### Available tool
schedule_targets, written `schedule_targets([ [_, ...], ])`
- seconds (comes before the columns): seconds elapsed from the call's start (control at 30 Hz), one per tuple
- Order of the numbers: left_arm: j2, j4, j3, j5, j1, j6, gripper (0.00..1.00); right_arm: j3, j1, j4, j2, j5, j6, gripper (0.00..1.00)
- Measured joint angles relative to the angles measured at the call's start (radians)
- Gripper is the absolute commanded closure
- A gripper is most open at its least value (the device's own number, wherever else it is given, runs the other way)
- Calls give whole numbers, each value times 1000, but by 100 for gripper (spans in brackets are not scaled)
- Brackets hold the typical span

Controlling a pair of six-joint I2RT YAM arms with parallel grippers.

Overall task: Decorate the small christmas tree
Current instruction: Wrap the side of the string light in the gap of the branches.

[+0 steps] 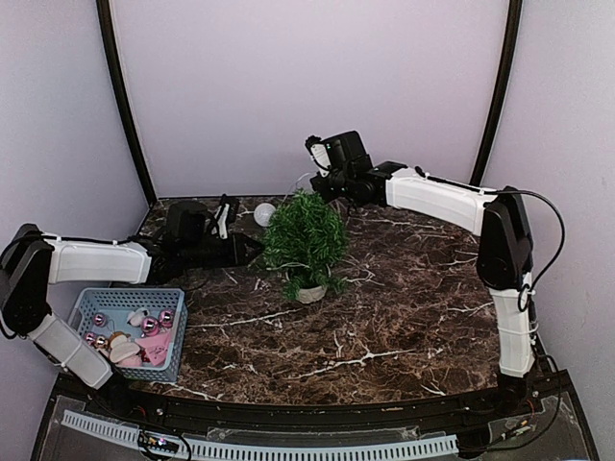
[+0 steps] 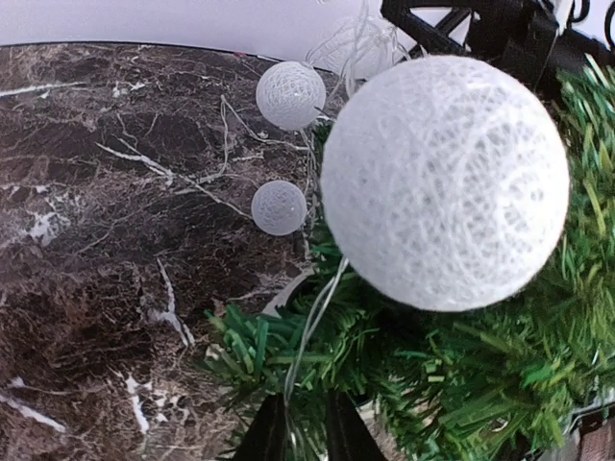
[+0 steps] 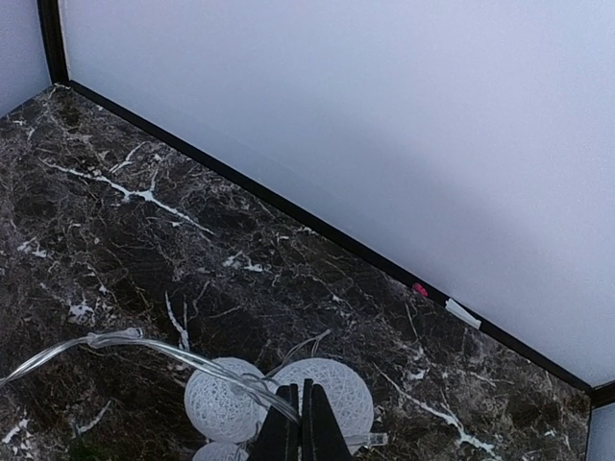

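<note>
Left jaws nearly closed on light-string wire [image 2: 312, 322]; right jaws shut on same wire. Position: small christmas tree [image 1: 306, 235] at counter [image 1: 384, 317] centre. Risk: taut wire tips tree or drags white balls [image 2: 444, 182] off branches; wire may snag at release.
</note>
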Motion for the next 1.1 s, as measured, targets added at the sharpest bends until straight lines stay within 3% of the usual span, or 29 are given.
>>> schedule_targets([
  [0.17, -10, -2, 1, -2, 0, 25, 43, -54, -5, 7, -10, 0, 23, 100],
  [0.3, -103, -36, -1, -46, 0, 50, 26, -91, -5, 6, -24, 0, 31, 100],
  [0.57, -330, -100, -1, -91, 0, 81, 20, -96, -5, 3, -56, 0, 47, 100],
  [1.1, -303, -150, -51, -9, -151, -71, 6, -108, -5, 1, -64, 0, 53, 100],
])
